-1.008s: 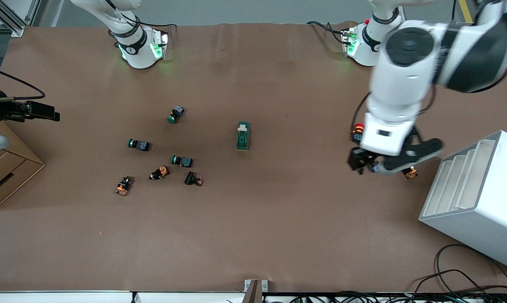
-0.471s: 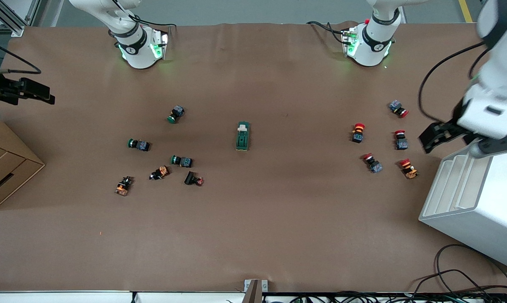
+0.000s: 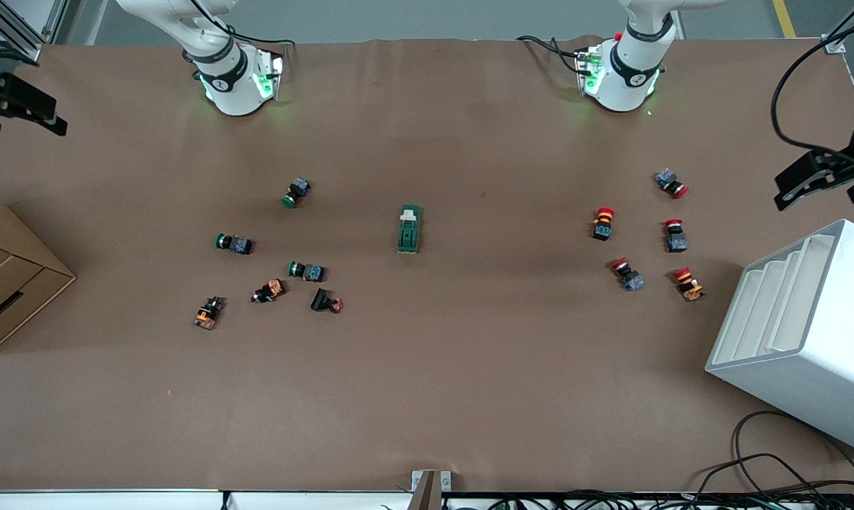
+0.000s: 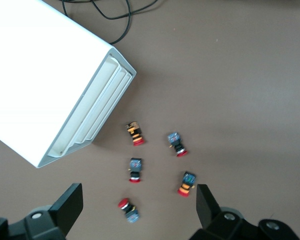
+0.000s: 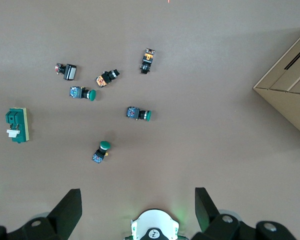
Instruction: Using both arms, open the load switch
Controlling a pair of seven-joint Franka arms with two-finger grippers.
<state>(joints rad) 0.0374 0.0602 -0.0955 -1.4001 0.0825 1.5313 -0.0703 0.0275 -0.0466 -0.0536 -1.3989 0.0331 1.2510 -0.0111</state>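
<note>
Load switch (image 3: 409, 229) lies unobstructed between push-button clusters (image 3: 271, 262); both tools (image 4: 140, 210) (image 5: 138, 210) released, aloft.

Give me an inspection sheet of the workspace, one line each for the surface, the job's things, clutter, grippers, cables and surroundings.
Surface: brown table, flat, bare in the middle apart from the switch.
Job's things: load switch lies alone at mid-table, untouched by either arm.
Clutter: green-capped push-buttons and orange ones toward the right arm's end; red-capped push-buttons toward the left arm's end.
Grippers: left gripper open, raised over the table edge above the white rack; right gripper open, raised at its own end of the table, near the cardboard drawers.
Cables: black cables at the table edge nearest the front camera.
Surroundings: both arm bases lit green.
</note>
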